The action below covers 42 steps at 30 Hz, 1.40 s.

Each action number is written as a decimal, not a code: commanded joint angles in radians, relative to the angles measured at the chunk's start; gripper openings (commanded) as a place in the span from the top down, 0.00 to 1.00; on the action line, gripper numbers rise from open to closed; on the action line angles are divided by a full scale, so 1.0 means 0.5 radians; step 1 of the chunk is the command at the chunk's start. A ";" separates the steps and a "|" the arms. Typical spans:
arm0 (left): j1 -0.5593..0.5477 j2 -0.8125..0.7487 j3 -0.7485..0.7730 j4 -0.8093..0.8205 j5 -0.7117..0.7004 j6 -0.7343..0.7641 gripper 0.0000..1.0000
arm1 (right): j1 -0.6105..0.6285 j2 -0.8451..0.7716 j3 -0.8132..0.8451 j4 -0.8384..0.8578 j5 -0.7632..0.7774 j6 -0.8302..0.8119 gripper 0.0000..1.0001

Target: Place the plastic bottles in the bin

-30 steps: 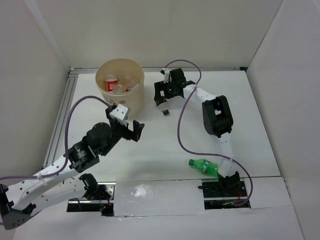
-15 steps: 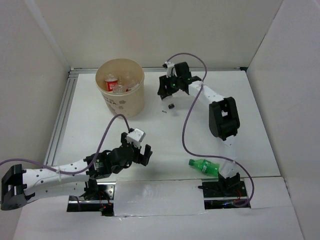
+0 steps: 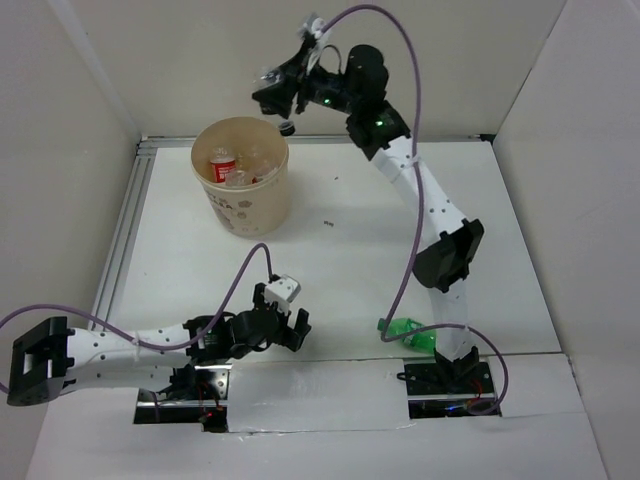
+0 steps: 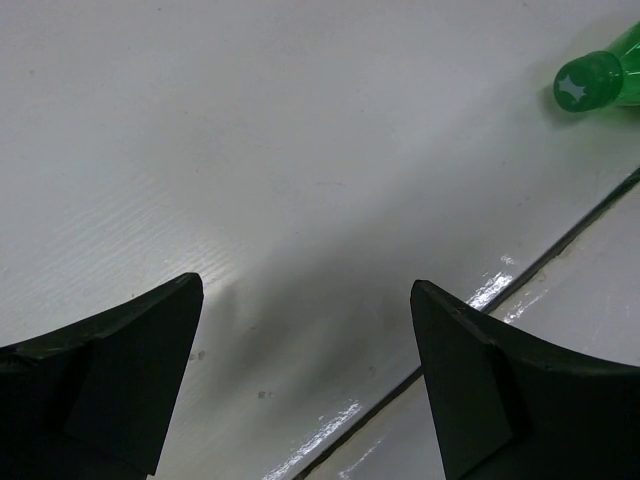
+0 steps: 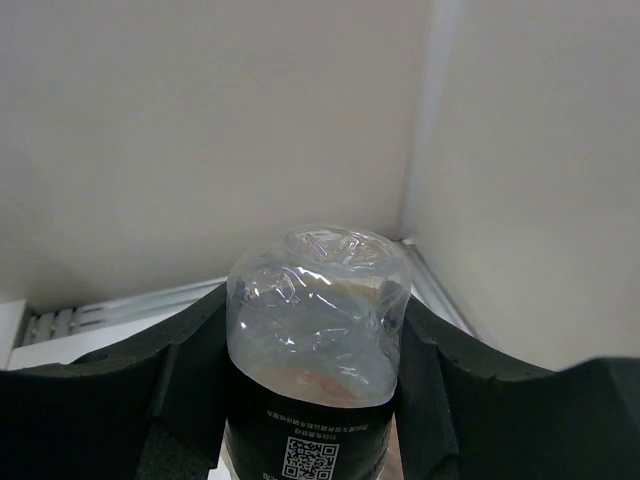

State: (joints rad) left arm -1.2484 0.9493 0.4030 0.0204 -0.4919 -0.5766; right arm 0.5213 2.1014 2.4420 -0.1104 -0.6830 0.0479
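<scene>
My right gripper (image 3: pixel 277 95) is raised high above the back of the table, just beyond the far right rim of the beige bin (image 3: pixel 240 205). Its jaws are shut on a clear bottle with a dark label (image 5: pixel 315 345), whose base points away from the wrist camera. The bin holds a red-labelled bottle (image 3: pixel 221 166) and clear ones (image 3: pixel 240 176). A green bottle (image 3: pixel 408 332) lies on the table by the right arm's base; its cap (image 4: pixel 585 82) shows at the top right of the left wrist view. My left gripper (image 3: pixel 283 328) is open, low over bare table near the front edge.
A seam (image 4: pixel 470 315) between the table and the glossy front strip runs under the left gripper. White walls close in the back and both sides. A metal rail (image 3: pixel 125 225) lines the left edge.
The right arm closed on the dark-labelled bottle on the table and lifted it up and left to above the bin's rim. The left arm drew back from the bin to the front edge.
</scene>
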 commanded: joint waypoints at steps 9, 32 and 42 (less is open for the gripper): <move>-0.068 0.178 0.246 0.312 0.057 0.398 0.02 | 0.197 0.446 0.227 0.148 0.004 0.052 0.00; -0.068 -0.454 0.114 -0.261 -0.332 -0.040 0.02 | -0.046 -1.398 -2.475 -1.960 0.626 -1.737 0.09; -0.068 -0.435 0.111 -0.302 -0.274 -0.101 0.01 | 0.197 -1.521 -2.825 -2.062 0.863 -1.630 0.04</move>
State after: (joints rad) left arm -1.2789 0.7307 0.4503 -0.1398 -0.6231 -0.5877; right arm 0.6052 1.3575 1.0603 -1.1080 -0.3000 -0.7815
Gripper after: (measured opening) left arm 0.993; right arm 0.960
